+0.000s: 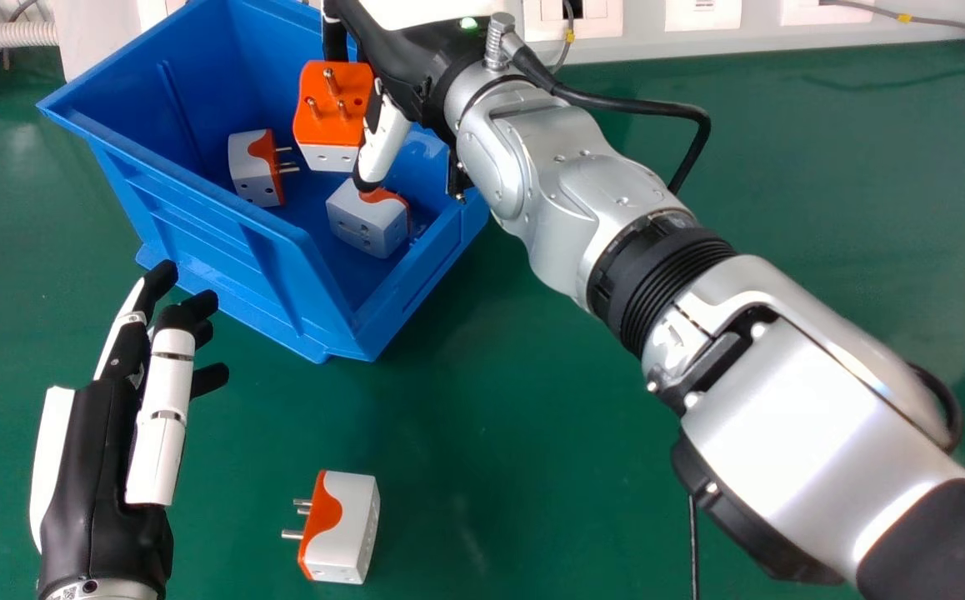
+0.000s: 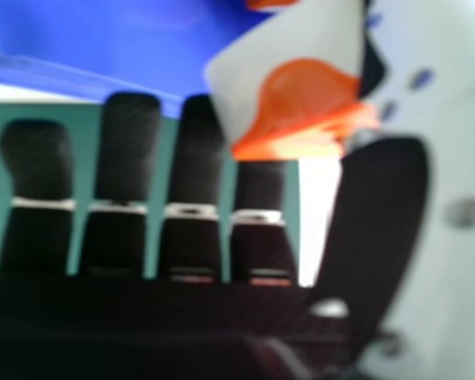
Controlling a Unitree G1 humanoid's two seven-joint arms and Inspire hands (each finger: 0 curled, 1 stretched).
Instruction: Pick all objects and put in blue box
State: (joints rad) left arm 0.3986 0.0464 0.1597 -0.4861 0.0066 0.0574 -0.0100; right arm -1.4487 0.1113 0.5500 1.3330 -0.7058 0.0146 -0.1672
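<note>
The right hand (image 1: 384, 143) is over the blue box (image 1: 232, 218), pinching an orange and white plug (image 1: 334, 108) between its thumb and fingers. Two more plugs are in the box: one to the left (image 1: 254, 171) and one nearer the right side (image 1: 366, 221), partly behind the thumb. Another plug (image 1: 349, 525) lies on the green worktop (image 1: 491, 467), on the near side of the box, with its pins pointing left.

The left hand (image 1: 99, 450) is wide open, close to the near left side of the box. The right arm (image 1: 799, 417) slants over the worktop and hides a bit of the box's far right part. A black cable (image 1: 649, 107) loops out by its wrist. Behind the worktop are white sockets (image 1: 703, 15), with a white bumpy hose (image 1: 16, 35) at the far left.

The head view shows pins sticking out of the held plug's orange face. The right hand view shows the round orange patch on its white side, and the fingers in a row
</note>
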